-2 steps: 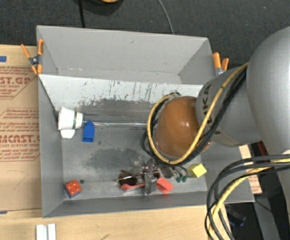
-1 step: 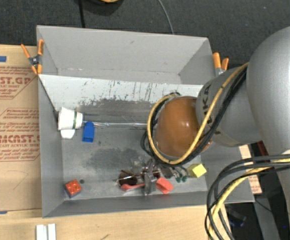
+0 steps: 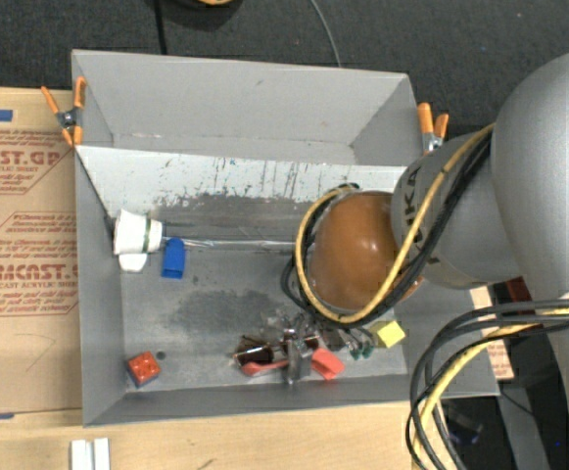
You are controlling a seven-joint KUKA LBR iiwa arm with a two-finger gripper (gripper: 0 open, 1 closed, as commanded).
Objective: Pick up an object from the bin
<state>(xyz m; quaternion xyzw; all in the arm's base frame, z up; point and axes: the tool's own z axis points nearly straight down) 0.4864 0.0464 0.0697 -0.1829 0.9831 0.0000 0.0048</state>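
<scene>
Bin (image 3: 245,96): sloped walls funnel items onto its floor. Gripper (image 3: 289,346): low at near right, over a red-and-black piece (image 3: 257,359), with a red block (image 3: 328,364) just right. Probably set for a grasp. Cannot tell whether it is spread or pinching.

The floor of the grey metal bin (image 3: 215,306) lies open across its middle and along the back wall. At the left wall a white round cap (image 3: 132,235) sits just beside a small blue block (image 3: 172,258), crowding that corner. A small orange-red cube (image 3: 143,367) stands alone near the front-left corner. The arm's orange-brown domed cover (image 3: 357,248) blocks the right side, and below it a heap of red pieces (image 3: 326,364) and a yellow block (image 3: 390,334) crowds the front wall.
</scene>
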